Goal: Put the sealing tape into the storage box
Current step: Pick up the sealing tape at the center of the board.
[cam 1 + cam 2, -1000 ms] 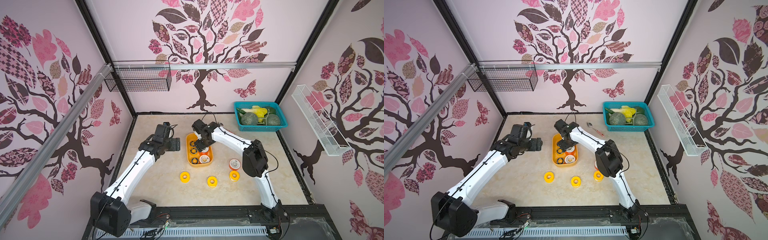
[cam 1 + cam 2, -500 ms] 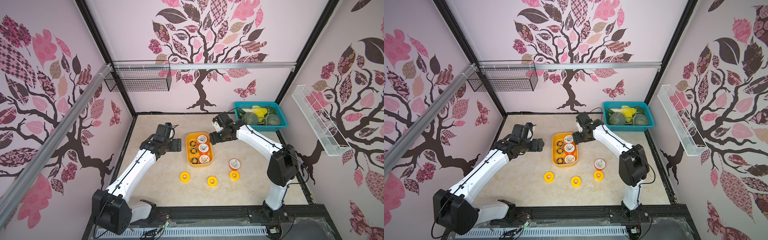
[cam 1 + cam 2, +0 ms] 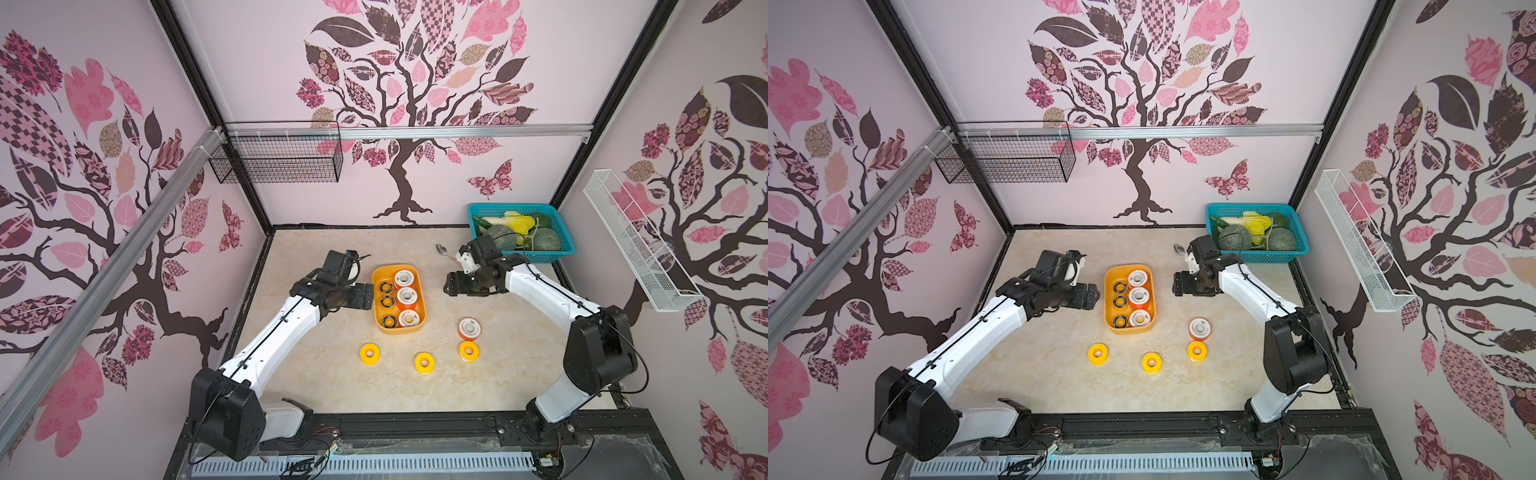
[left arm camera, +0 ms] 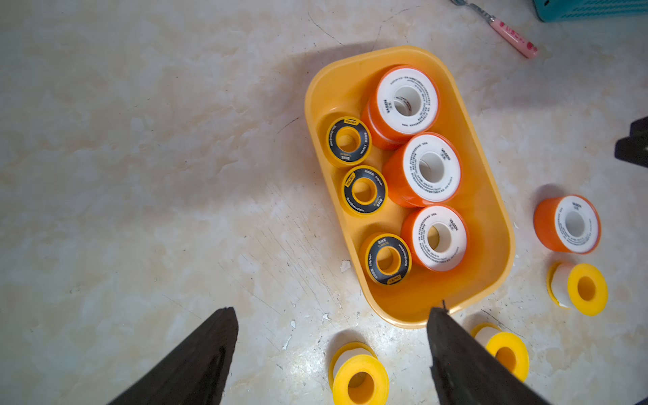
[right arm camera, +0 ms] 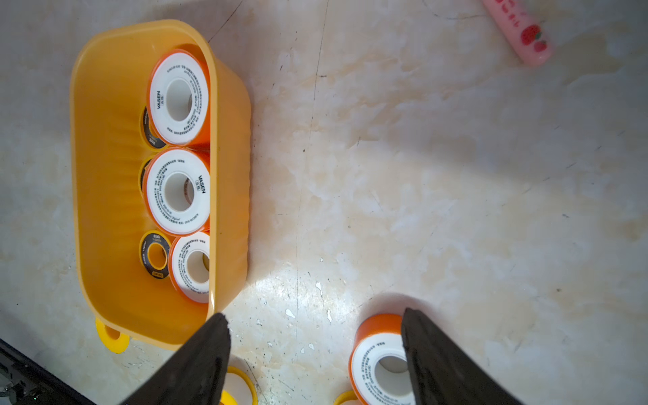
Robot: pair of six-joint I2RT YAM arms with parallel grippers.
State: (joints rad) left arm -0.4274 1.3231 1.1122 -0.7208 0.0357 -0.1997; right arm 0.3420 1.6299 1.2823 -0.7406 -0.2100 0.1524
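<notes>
Beige marble-look tabletop (image 3: 316, 374) inside a booth with pink tree-decal walls.

Both top views: storage box (image 3: 376, 286) sits mid-table between the two arms, long side running front to back. Six sealing tape rolls lie flat inside it. Three orange white-faced rolls (image 3: 406, 297) form the row on the right arm's side, and three black yellow-ringed rolls (image 3: 387, 301) form the other row. Four more sit outside on the table toward the front: one loose orange roll (image 3: 469, 328) and three all-yellow rolls (image 3: 424, 362), the orange just behind the rightmost yellow.

Arms: left gripper (image 3: 371, 296) is just beside the box's left wall, released, nothing in it. The right gripper (image 3: 448, 286) is off the box's right side, apart from it, jaws spread, also empty.

Teal basket (image 3: 552, 254) of vegetables is in the back right corner. A pink-handled spoon (image 3: 442, 249) lies beside it; probably a spoon, the head is tiny here. Black wire basket (image 3: 282, 162) hangs on the back rail, white mesh tray (image 3: 636, 245) on the right wall.

Left wrist: fingers (image 4: 196, 364) wide apart, table, one yellow roll and part of the box's near end showing between them. The box is fully visible with all six rolls face up. One fingertip overlaps the box's short end in the picture.

Right wrist: fingers (image 5: 196, 368) spread, grasping nothing. The loose orange roll sits on the table, partly hidden behind one finger. The box's outer long wall faces the camera, and the orange row sits against that wall inside.
</notes>
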